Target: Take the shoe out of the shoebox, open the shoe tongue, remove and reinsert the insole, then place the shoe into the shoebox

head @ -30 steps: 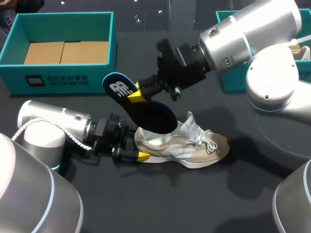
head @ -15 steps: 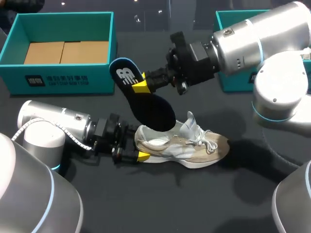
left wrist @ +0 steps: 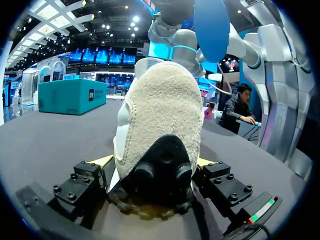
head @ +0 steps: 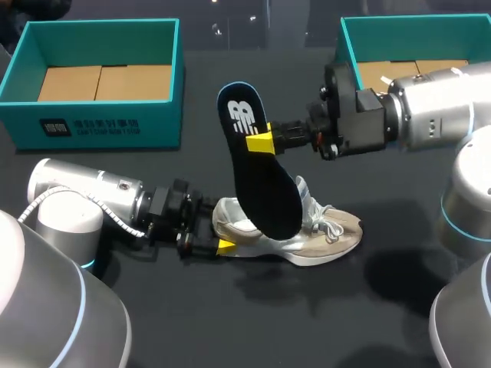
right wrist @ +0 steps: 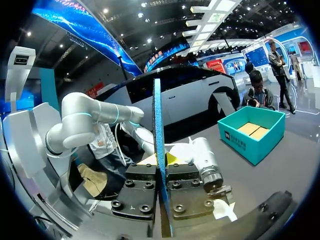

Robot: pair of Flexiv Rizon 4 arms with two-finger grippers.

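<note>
The left pincer [head: 218, 230] clamps the beige suede sneaker [head: 322, 230] steady while the right pincer [head: 261, 142] grips the black foam insole [head: 267, 195] clear above it.

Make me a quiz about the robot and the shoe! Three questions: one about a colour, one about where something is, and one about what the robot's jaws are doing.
1. What colour is the left shoebox? A red, B teal, C yellow.
2. Where is the shoe? A in a box, B up in the air, C on the table.
3. What are the right arm's jaws doing? A shut on the insole, B hanging open, C shut on a lace.

Answers: 1 B, its walls are teal. 2 C, it lies on the dark tabletop, outside both boxes. 3 A, the right wrist view shows the insole pinched between both fingers.
</note>
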